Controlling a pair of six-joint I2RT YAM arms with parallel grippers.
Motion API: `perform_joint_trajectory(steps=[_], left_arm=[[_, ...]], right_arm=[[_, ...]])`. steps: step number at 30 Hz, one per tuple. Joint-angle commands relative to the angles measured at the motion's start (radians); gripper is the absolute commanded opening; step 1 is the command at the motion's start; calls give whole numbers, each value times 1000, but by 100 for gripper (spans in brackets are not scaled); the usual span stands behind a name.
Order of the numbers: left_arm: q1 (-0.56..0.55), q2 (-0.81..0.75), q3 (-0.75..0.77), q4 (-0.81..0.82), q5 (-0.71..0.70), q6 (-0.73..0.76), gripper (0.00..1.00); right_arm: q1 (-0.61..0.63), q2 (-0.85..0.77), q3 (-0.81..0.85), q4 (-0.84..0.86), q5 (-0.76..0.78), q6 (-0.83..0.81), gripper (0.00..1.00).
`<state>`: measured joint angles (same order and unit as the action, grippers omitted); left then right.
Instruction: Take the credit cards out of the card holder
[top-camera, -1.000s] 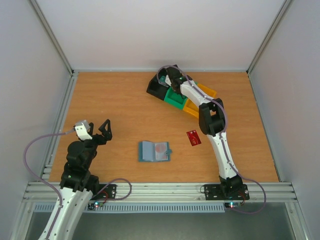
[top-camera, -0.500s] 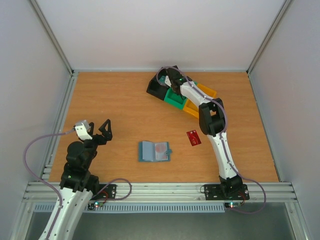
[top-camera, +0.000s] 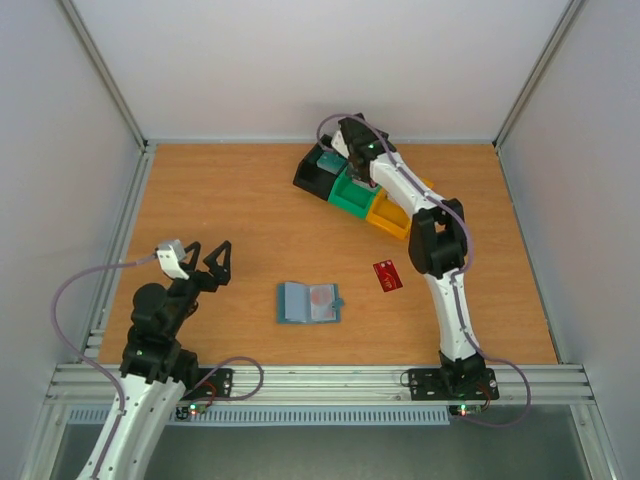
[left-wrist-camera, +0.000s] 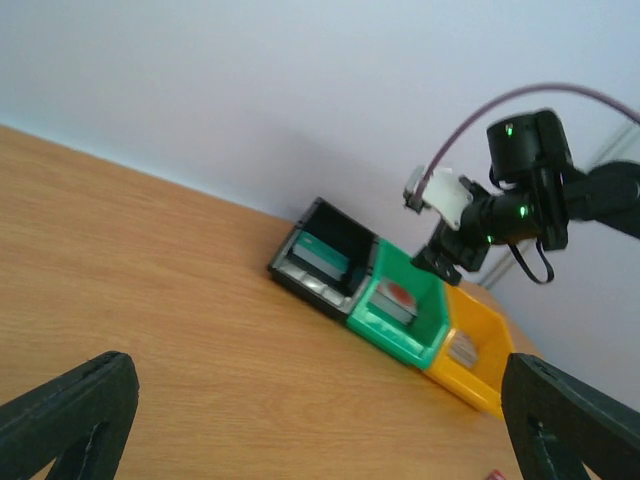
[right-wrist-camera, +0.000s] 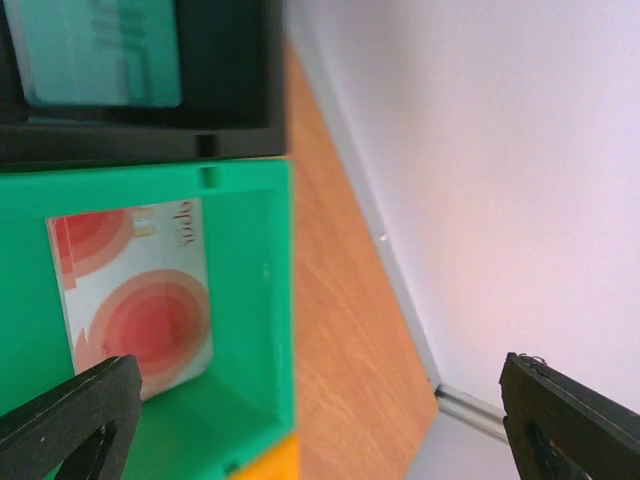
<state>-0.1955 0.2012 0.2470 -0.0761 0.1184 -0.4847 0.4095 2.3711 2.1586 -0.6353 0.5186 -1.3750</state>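
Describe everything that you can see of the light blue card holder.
The card holder is a light blue bifold, lying open and flat on the wooden table, between the two arms. A small tab sticks out of its right edge. A card with a reddish circle shows in its right half. Nothing else touches it.

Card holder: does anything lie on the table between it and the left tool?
Nothing visible does. In the top view only bare table lies between the open left tool and the card holder, which lies open. The dark red card lies on the holder's other side, toward the right arm, out of that path.
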Motion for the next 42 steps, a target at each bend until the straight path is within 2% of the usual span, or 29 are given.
perform_joint_trajectory(steps=[1, 5, 8, 10, 13, 16, 18, 20, 27, 31, 37, 40, 42], left_arm=[[4, 43, -14, 148, 142, -42, 99], [-13, 148, -12, 177, 219, -60, 99], [-35, 294, -6, 221, 305, -125, 99], [-56, 413, 4, 226, 361, -215, 99], [-96, 582, 42, 128, 394, -314, 99], [-126, 727, 71, -41, 377, -296, 99], [-134, 806, 77, -60, 382, -269, 99], [-151, 880, 77, -21, 404, -258, 99], [-212, 1034, 115, 39, 433, -262, 99], [-250, 1077, 123, 82, 450, -260, 99], [-277, 1072, 115, 153, 471, -267, 85], [-291, 1064, 115, 193, 493, -262, 80], [-308, 1061, 119, 216, 497, -253, 72]], right_arm=[[9, -164, -5, -45, -64, 149, 98], [29, -343, -80, -111, -239, 484, 98], [33, -524, -299, -69, -465, 765, 92], [47, -632, -475, -23, -546, 900, 87], [86, -758, -703, -8, -584, 1040, 77], [119, -849, -883, -61, -617, 1172, 64], [134, -882, -971, -62, -714, 1242, 57], [160, -898, -1040, -49, -803, 1303, 54], [279, -874, -1229, 118, -860, 1482, 38], [346, -799, -1237, 157, -856, 1514, 37], [377, -717, -1255, 223, -871, 1558, 36], [377, -690, -1261, 232, -828, 1543, 36], [377, -672, -1259, 222, -816, 1524, 36]])
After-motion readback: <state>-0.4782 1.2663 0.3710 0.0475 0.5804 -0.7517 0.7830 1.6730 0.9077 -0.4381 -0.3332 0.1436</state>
